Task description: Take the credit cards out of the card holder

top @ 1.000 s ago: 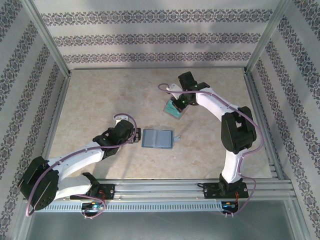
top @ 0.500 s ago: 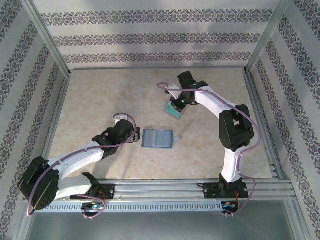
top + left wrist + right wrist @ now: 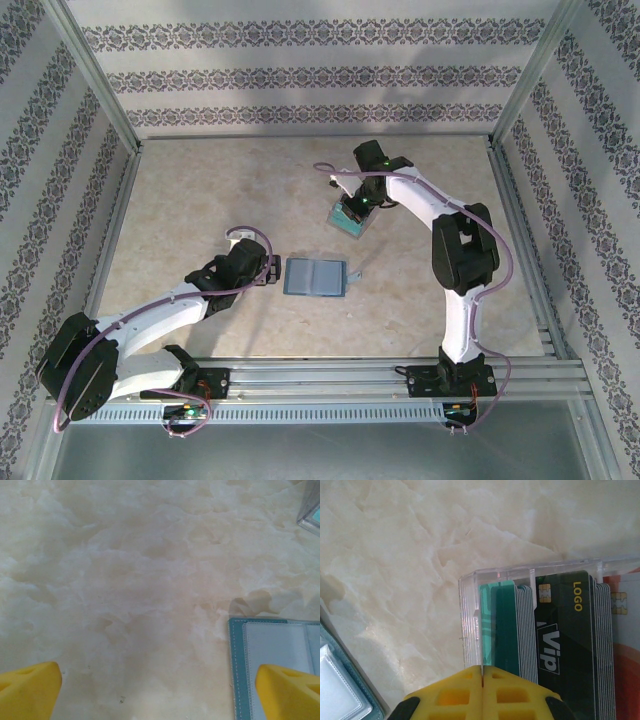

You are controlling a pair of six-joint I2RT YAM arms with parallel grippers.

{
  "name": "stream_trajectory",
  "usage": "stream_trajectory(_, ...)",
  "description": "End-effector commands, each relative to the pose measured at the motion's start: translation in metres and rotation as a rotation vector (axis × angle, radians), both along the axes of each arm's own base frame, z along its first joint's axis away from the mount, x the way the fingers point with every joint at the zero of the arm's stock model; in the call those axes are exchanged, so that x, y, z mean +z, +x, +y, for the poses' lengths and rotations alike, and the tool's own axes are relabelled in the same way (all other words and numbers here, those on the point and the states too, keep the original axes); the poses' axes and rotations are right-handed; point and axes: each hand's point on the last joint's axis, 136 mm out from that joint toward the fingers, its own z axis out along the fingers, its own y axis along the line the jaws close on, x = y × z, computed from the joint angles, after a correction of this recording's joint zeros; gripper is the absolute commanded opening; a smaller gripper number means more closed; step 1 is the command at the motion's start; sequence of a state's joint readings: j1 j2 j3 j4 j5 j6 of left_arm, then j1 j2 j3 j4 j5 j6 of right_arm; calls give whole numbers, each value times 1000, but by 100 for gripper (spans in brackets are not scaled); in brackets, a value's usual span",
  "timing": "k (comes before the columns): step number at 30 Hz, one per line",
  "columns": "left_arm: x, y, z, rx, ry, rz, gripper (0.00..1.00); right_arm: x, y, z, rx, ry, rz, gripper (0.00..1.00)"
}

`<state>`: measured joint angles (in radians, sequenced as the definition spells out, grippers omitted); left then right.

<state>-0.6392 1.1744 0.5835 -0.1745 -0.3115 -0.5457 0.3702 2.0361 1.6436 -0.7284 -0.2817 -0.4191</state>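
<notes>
Surroundings: the marble-patterned table (image 3: 200, 200) was enclosed by patterned walls (image 3: 300, 75). The card holder (image 3: 316, 278) lay open and flat near the table's middle, both panels facing up, with its strap tab (image 3: 353, 274) projecting to its right. A clear plastic case (image 3: 350, 220) sat beyond the holder, apart from it. In the right wrist view the case (image 3: 470, 625) held the credit cards (image 3: 555, 645) stacked on edge: teal ones, a black one and an orange-red one.

Left gripper (image 3: 274, 270): it stood just beside the holder's left edge. In the left wrist view its yellow fingers (image 3: 27, 687) were spread wide and held nothing. One finger sat over the holder's panel (image 3: 272, 645) without touching it.

Right gripper (image 3: 350, 208): it was positioned over the case. In the right wrist view its fingers (image 3: 455, 695) were pressed together, the seam lying over the case's near wall. Whether a card edge was pinched could not be determined.
</notes>
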Motion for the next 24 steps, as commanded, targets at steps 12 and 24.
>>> stream_trajectory(12,2,0,6,14,9,10,99,-6,-2,-1,-19,-26,97,14)
stream_trajectory(24,6,0,8,18,1,-1,99,5,1,-4,-37,-32,72,30)
